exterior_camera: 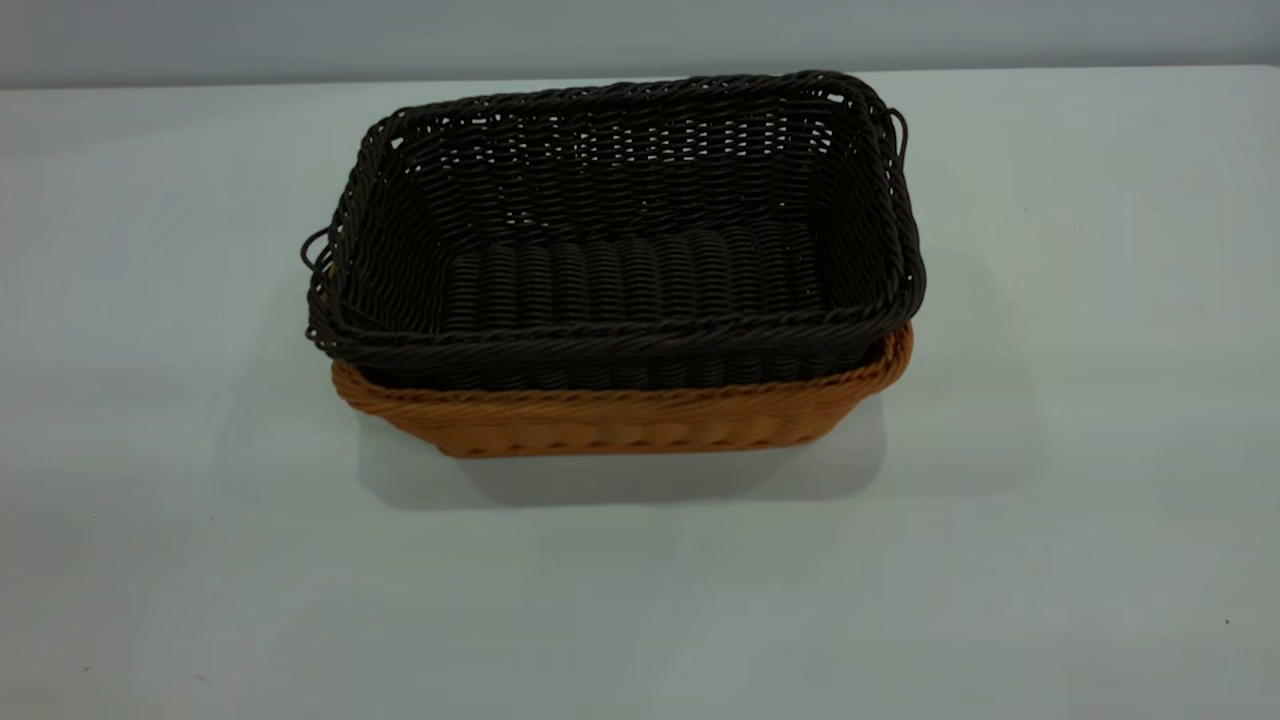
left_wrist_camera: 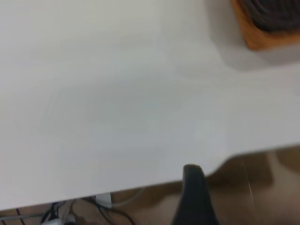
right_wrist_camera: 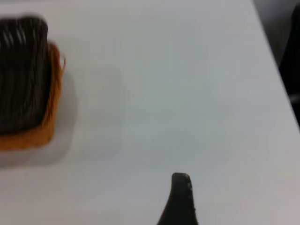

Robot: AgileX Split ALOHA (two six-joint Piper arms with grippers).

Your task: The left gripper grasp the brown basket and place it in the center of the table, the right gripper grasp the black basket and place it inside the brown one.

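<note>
The black basket (exterior_camera: 620, 240) sits nested inside the brown basket (exterior_camera: 620, 420) at the middle of the table (exterior_camera: 1080, 400). Only the brown basket's front wall and rim show under the dark rim. Neither arm shows in the exterior view. In the left wrist view a blurred dark part of the left gripper (left_wrist_camera: 193, 187) hangs over the table's edge, far from the brown basket's corner (left_wrist_camera: 253, 37). In the right wrist view a dark part of the right gripper (right_wrist_camera: 180, 197) is above bare table, well apart from the stacked baskets (right_wrist_camera: 28, 84). Nothing is held.
The table edge (left_wrist_camera: 140, 185) runs close to the left gripper, with brown floor and cables beyond it. A dark object (right_wrist_camera: 293, 56) stands past the table's edge in the right wrist view. Bare tabletop surrounds the baskets.
</note>
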